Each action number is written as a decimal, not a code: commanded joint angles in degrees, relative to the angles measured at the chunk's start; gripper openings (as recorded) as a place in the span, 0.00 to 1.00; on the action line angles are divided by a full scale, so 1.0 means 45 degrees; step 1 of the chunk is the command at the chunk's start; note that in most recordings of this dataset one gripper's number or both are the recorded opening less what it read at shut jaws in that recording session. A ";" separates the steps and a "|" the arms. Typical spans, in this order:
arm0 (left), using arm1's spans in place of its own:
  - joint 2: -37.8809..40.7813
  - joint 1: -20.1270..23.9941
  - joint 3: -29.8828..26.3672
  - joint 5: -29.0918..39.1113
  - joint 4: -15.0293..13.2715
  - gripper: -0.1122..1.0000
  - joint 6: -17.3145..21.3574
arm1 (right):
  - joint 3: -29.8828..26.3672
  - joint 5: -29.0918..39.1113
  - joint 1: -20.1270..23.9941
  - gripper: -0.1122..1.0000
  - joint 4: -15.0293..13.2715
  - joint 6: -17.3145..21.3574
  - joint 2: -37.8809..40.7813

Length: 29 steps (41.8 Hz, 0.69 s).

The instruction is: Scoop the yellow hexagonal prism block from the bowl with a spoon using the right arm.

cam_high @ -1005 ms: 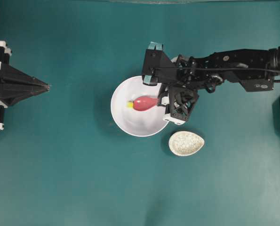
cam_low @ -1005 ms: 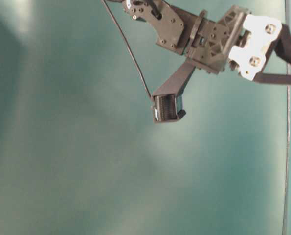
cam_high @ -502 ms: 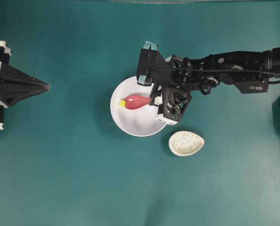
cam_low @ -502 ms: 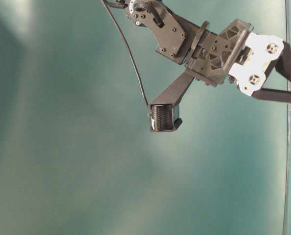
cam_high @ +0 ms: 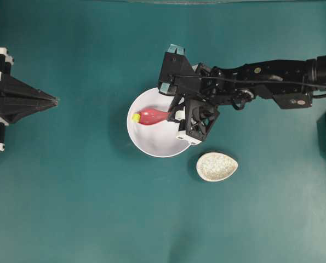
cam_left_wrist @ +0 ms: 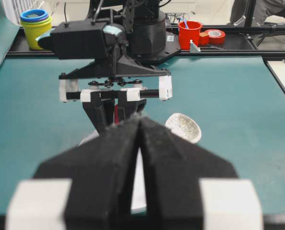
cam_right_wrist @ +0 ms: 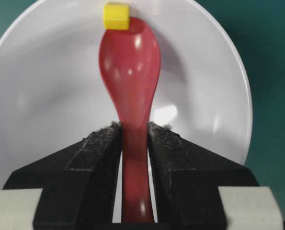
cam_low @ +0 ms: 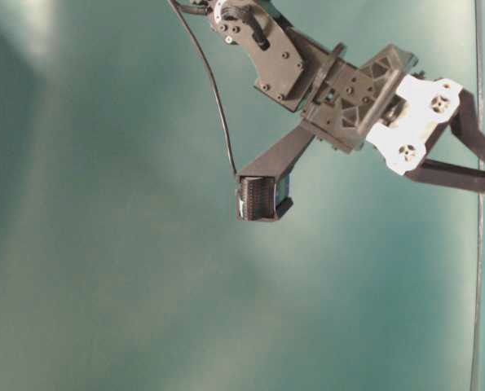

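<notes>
The white bowl (cam_high: pixel 147 151) sits mid-table. My right gripper (cam_high: pixel 171 114) reaches over its right rim and is shut on the handle of the pink-red spoon (cam_high: pixel 149 116). In the right wrist view the gripper (cam_right_wrist: pixel 134 127) clamps the handle from both sides, and the spoon (cam_right_wrist: pixel 130 62) lies scoop-up inside the bowl (cam_right_wrist: pixel 46 96). The yellow hexagonal prism block (cam_right_wrist: pixel 116 16) rests at the scoop's tip against the far wall, outside the scoop. Seen from overhead, the block (cam_high: pixel 136 116) is near the bowl's left rim. My left gripper (cam_high: pixel 56 101) is shut and empty at the far left.
A speckled beige spoon rest (cam_high: pixel 216 166) lies just right of and below the bowl. In the left wrist view, stacked cups (cam_left_wrist: pixel 35 21), a red cup (cam_left_wrist: pixel 189 32) and a tape roll (cam_left_wrist: pixel 214 36) stand on the rack beyond the far edge.
My right gripper has slid the spoon leftward across the bowl, and the yellow block has moved ahead of the scoop's tip toward the left rim. The left arm has not moved.
</notes>
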 commanded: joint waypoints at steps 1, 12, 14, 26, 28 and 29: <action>0.0117 0.0000 -0.0215 -0.0059 0.0039 0.11 0.0020 | -0.0195 -0.0254 0.0078 0.33 0.0059 0.0039 -0.0254; 0.0117 0.0000 -0.0215 -0.0059 0.0039 0.11 0.0020 | 0.0059 -0.0781 0.0254 0.33 0.0039 0.0059 -0.0352; 0.0117 0.0020 -0.0215 -0.0059 0.0039 0.11 0.0000 | 0.0137 -0.0879 0.0293 0.33 0.0059 0.0078 -0.0391; 0.0117 0.0020 -0.0215 -0.0059 0.0039 0.11 0.0020 | 0.0527 -0.1406 0.0332 0.33 0.0059 0.0176 -0.0605; 0.0117 0.0020 -0.0215 -0.0059 0.0039 0.11 0.0000 | 0.0547 -0.1406 0.0332 0.33 0.0059 0.0176 -0.0625; 0.0098 0.0000 -0.0215 -0.0039 0.0039 0.11 0.0000 | 0.0566 -0.1426 0.0332 0.33 0.0059 0.0215 -0.0645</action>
